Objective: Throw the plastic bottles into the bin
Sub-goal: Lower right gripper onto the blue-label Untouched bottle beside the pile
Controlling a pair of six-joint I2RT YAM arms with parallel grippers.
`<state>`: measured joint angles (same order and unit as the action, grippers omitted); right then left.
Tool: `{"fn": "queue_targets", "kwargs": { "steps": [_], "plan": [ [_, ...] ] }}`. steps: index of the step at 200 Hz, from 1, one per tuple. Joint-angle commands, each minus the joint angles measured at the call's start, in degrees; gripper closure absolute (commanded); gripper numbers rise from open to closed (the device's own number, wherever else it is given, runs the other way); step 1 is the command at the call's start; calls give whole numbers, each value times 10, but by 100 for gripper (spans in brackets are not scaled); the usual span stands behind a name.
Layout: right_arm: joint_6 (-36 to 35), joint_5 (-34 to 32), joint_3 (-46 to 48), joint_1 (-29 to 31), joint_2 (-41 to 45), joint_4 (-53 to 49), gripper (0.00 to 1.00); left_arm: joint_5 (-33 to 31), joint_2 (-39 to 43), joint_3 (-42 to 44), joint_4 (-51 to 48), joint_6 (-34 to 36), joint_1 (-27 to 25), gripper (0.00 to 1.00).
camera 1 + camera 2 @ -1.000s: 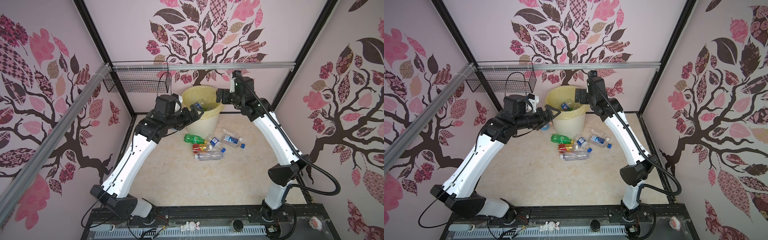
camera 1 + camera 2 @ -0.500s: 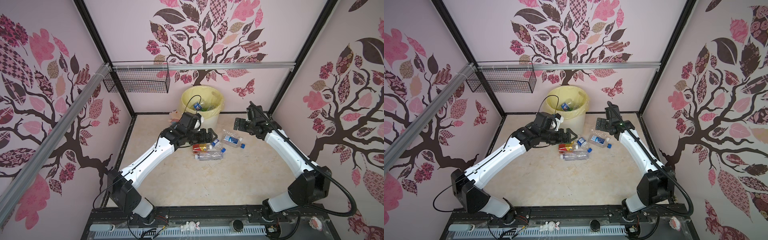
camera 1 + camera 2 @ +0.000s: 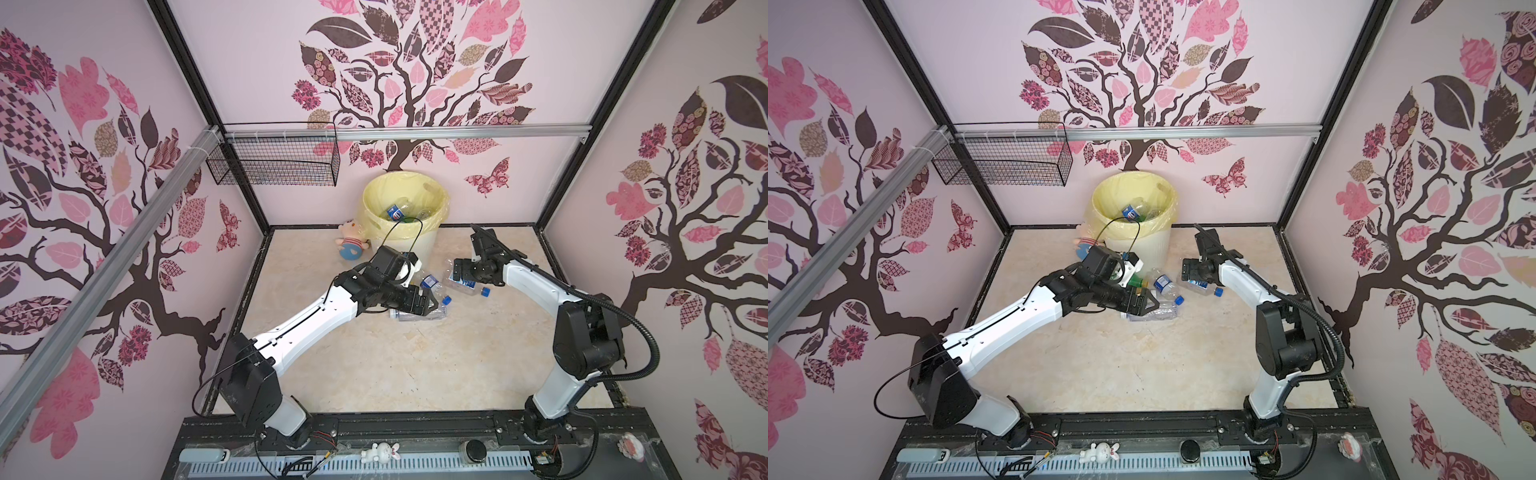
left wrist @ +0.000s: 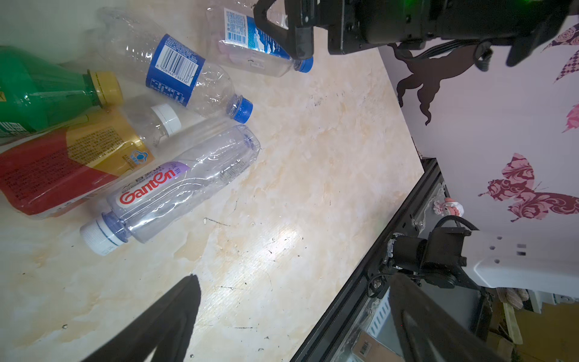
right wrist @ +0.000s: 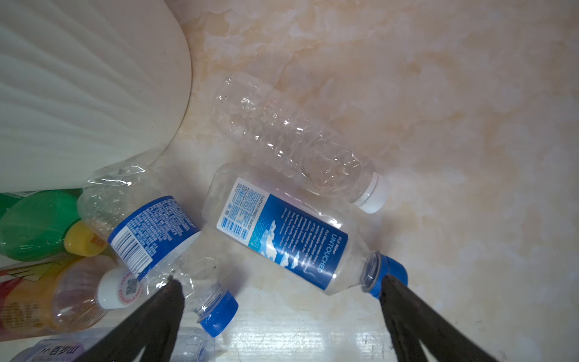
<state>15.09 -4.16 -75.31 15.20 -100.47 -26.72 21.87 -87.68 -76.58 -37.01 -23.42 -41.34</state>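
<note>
The bin (image 3: 420, 245) (image 3: 1156, 246) stands at the back wall with several plastic bottles (image 3: 398, 212) inside. Several more bottles lie on the floor in front of it. My left gripper (image 3: 434, 301) (image 4: 294, 279) is open and empty, well above a clear Ganten bottle (image 4: 185, 181) (image 3: 415, 314). A red-labelled bottle (image 4: 62, 166), a green bottle (image 4: 40, 91) and a crumpled blue-labelled bottle (image 4: 175, 69) lie next to it. My right gripper (image 3: 457, 272) (image 5: 279, 280) hangs open just above the neck end of a square blue-labelled bottle (image 5: 282, 235). A clear white-capped bottle (image 5: 294, 138) lies beyond.
A pink-and-blue plush doll (image 3: 351, 245) lies left of the bin. A black wire basket (image 3: 274, 166) hangs on the back rail. Patterned walls close in three sides and the black rail (image 3: 374, 424) runs along the front. The bin's ribbed wall (image 5: 78, 94) is near my right gripper.
Both arms came down and forward from over the bin to the bottles on the floor. Both grippers stayed open and empty.
</note>
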Motion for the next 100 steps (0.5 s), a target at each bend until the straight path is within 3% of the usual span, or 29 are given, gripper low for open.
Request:
{"fn": "queue_targets", "kwargs": {
  "steps": [1,100],
  "plan": [
    [-26,-1,-27,-12,-32,8,0,-8,-2,2,1,32,0,3],
    [-60,53,-79,-15,-121,-4,0,-43,-46,-45,-20,27,-1,3]
  ]
}}
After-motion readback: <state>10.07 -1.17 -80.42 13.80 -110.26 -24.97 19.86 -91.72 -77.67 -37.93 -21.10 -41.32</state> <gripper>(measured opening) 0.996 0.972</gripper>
